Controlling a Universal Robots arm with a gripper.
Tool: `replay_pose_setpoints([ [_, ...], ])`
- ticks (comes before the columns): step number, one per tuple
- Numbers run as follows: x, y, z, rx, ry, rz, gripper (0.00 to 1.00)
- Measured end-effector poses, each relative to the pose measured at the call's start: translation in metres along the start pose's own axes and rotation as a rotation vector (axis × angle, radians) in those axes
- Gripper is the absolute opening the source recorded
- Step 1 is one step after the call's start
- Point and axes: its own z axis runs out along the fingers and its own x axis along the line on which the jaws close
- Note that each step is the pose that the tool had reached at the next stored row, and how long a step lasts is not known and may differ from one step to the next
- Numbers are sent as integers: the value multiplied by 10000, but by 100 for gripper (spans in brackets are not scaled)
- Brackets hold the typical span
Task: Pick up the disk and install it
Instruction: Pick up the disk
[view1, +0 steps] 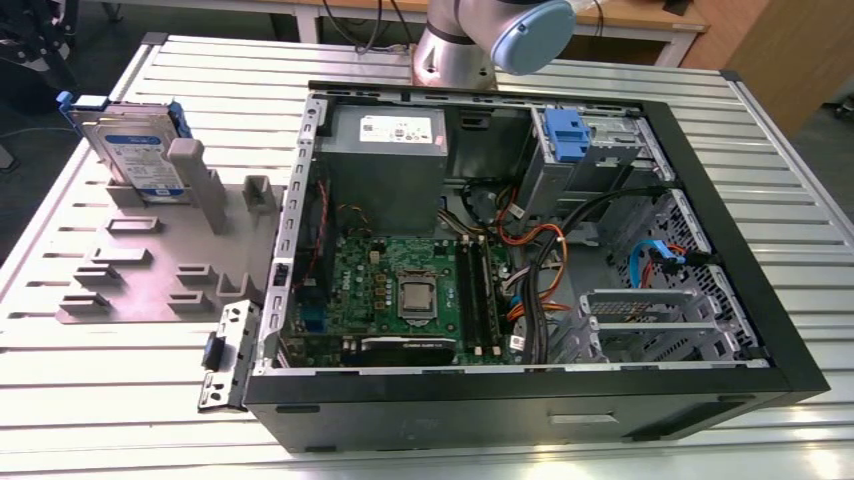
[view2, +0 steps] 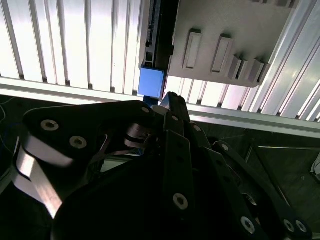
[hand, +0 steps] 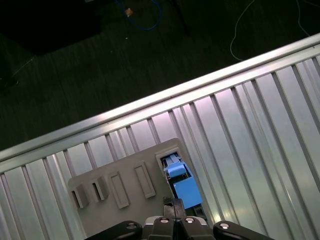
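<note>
Table (view1: 120, 400): ribbed aluminium slats, everything sits on it.
Case (view1: 534, 405): black tower on its side, side panel off.
PSU (view1: 384, 165): grey box with white sticker, far corner of the case.
Board (view1: 387, 275): green, CPU in its socket (view1: 418, 297) mid-board.
Wiring (view1: 534, 245): orange and black bundle beside the board; blue cable (view1: 663, 255) further to the exterior view's right.
Drive bay (view1: 594, 165): blue latch (view1: 566, 135) on top.
Fixture (view1: 134, 250): grey slotted plate, on the exterior view's left of the case.
Floor (hand: 75, 75): dark, loose cords.
</note>
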Motion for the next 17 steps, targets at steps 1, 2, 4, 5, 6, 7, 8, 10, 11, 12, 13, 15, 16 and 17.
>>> replay_pose_setpoints([
  [1, 0, 0, 0, 0, 1, -26, 11],
  [2, 0, 0, 0, 0, 2, -50, 11],
  [4, 0, 0, 0, -1, 2, -52, 11],
  [5, 0, 0, 0, 0, 3, -76, 11],
  [6, 0, 0, 0, 0, 3, -77, 11],
  [7, 0, 0, 0, 0, 5, -125, 11],
  [8, 0, 0, 0, 0, 7, -176, 11],
  [10, 0, 0, 0, -1, 8, -178, 11],
  [11, 0, 0, 0, -1, 8, -178, 11],
  [12, 0, 0, 0, -1, 8, -179, 11],
  [13, 0, 0, 0, -1, 8, -180, 11],
  [15, 0, 0, 0, -1, 8, -181, 11],
  [16, 0, 0, 0, 0, 8, -182, 11],
  [17, 0, 0, 0, 0, 8, -182, 11],
])
